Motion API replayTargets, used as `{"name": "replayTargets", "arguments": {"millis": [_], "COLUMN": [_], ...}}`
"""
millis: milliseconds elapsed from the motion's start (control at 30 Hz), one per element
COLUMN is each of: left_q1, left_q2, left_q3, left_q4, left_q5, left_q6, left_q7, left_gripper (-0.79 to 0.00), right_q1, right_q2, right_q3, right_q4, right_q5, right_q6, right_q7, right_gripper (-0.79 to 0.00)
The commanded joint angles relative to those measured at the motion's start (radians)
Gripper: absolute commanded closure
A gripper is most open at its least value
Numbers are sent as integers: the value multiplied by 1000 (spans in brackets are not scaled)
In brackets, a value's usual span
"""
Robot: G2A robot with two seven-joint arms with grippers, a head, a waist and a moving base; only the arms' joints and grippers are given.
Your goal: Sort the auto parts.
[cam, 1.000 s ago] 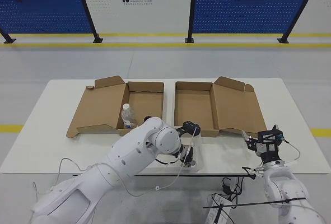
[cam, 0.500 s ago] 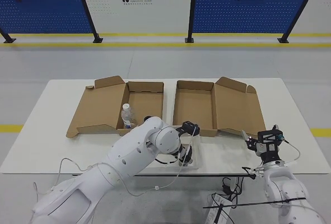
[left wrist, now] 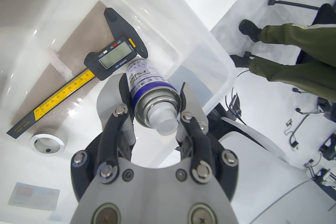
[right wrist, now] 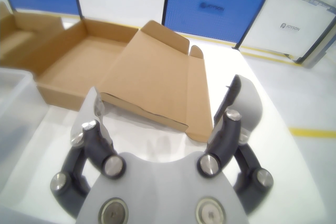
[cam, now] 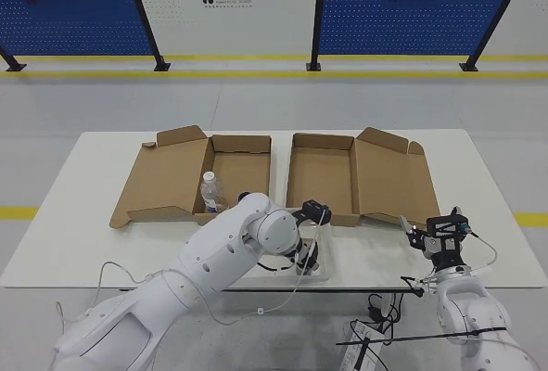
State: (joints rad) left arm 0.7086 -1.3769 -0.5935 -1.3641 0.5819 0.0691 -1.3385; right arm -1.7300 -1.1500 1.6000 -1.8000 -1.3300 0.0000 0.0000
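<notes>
My left gripper (left wrist: 153, 86) is closing on a spray can (left wrist: 151, 88) with a blue and white label and a clear cap, inside a clear plastic bin (left wrist: 183, 25) at the table's front edge. The can's far end is close to a black and yellow digital caliper (left wrist: 78, 78) lying on the bin floor. A silver metal ring (left wrist: 48, 142) lies by the caliper's tip. In the top view the left gripper (cam: 309, 258) hangs over the bin. My right gripper (right wrist: 165, 93) stands open above the bare table at the front right (cam: 438, 230).
Two open cardboard boxes sit at the back: the left box (cam: 241, 172) holds a plastic bottle (cam: 212, 192), and the right box (cam: 324, 181) shows a bare floor. A small card (left wrist: 34, 196) lies in the bin. A person's legs (left wrist: 288, 51) stand beyond the table edge.
The left gripper has closed further over the bin with the can in it. The right arm has not moved.
</notes>
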Motion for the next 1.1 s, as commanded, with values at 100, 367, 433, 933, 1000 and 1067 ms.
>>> {"name": "replayTargets", "arguments": {"millis": [100, 367, 433, 933, 1000, 1067], "left_q1": [2, 5, 4, 11, 12, 12], "left_q2": [2, 5, 7, 28, 32, 36], "left_q3": [-8, -18, -23, -97, -109, -119], "left_q4": [-15, -44, -52, -97, -94, -91], "left_q5": [6, 22, 25, 4, 0, 1], "left_q6": [1, -3, -3, -52, -69, -77], "left_q7": [-6, -16, -22, -53, -54, -59], "left_gripper": [0, 0, 0, 0, 0, 0], "right_q1": [0, 0, 0, 0, 0, 0], "right_q2": [0, 0, 0, 0, 0, 0], "right_q3": [0, 0, 0, 0, 0, 0], "right_q4": [0, 0, 0, 0, 0, 0], "right_q5": [0, 0, 0, 0, 0, 0], "right_q6": [0, 0, 0, 0, 0, 0], "right_q7": [0, 0, 0, 0, 0, 0], "right_gripper": [-785, -785, -785, -785, -785, -785]}}
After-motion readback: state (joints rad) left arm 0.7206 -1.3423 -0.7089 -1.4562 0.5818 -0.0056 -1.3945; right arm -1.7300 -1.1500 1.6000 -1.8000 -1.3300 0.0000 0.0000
